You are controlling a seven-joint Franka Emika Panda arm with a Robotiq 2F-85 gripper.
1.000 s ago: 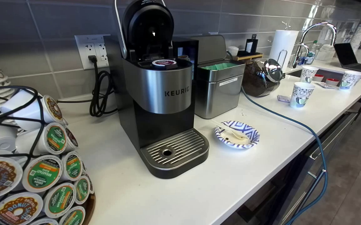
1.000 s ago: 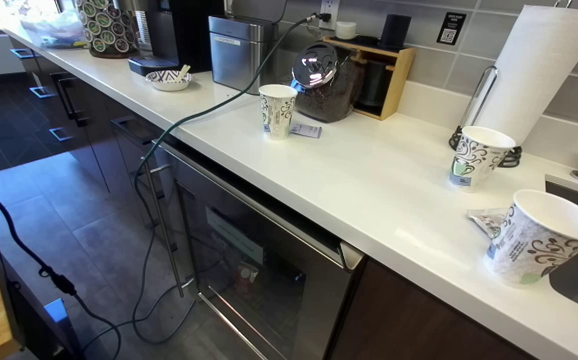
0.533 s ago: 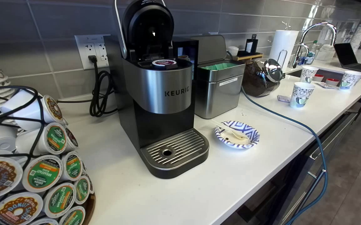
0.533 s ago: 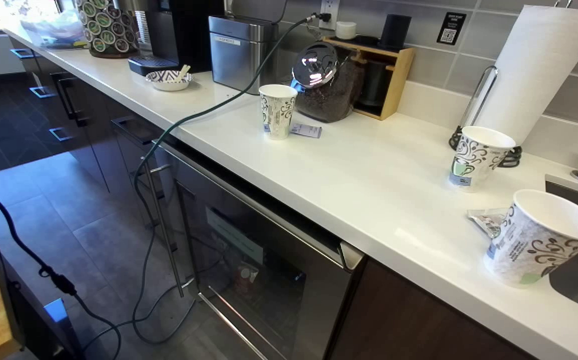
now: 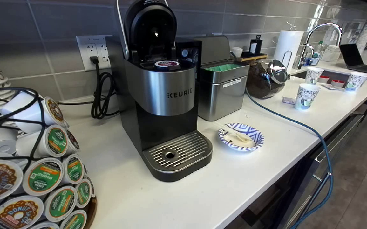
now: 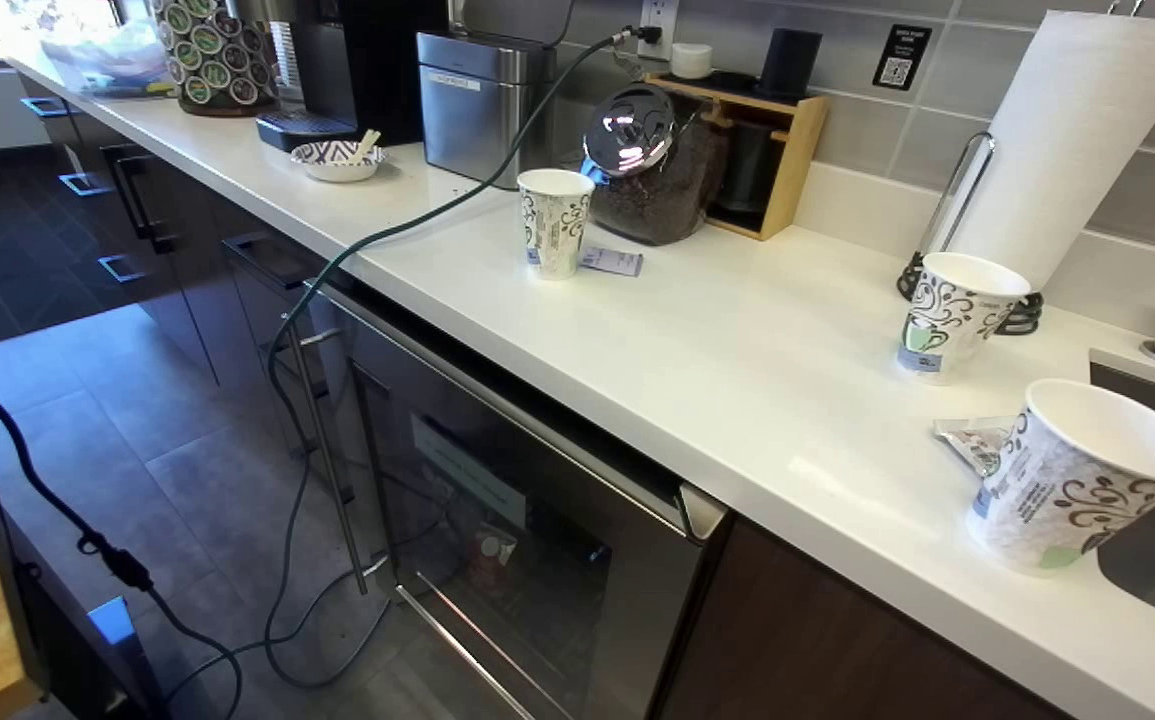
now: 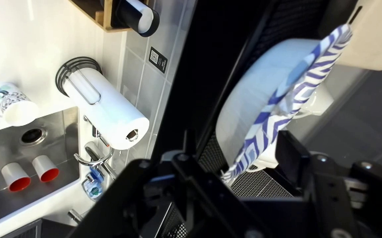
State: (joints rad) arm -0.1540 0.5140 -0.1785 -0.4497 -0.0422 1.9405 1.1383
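My gripper [image 7: 235,137] stands open in the wrist view, its dark fingers [image 7: 293,155] well apart. Beyond and partly between them is a creased paper bowl or plate [image 7: 270,122] with a blue-and-white zigzag pattern. There is space between it and the left finger; whether the right finger touches it I cannot tell. Behind the patterned piece shows a smooth, pale rounded dish [image 7: 247,109]. Black mesh [image 7: 260,183] lies around and below them, and a white cup-like piece [image 7: 316,100] is partly hidden behind. Neither exterior view shows the arm or gripper.
Left in the wrist view are a paper towel roll [image 7: 108,105], a sink [image 7: 57,132] with two red-lined cups and a patterned cup [image 7: 15,105]. On the counter stand a Keurig machine [image 5: 161,92], a pod rack [image 5: 56,140], a paper bowl [image 5: 240,136] and a metal bin [image 5: 223,92].
The small screen on the black machine behind the Keurig now shows several round spots instead of its earlier picture. Nothing on the counter has moved in either exterior view.
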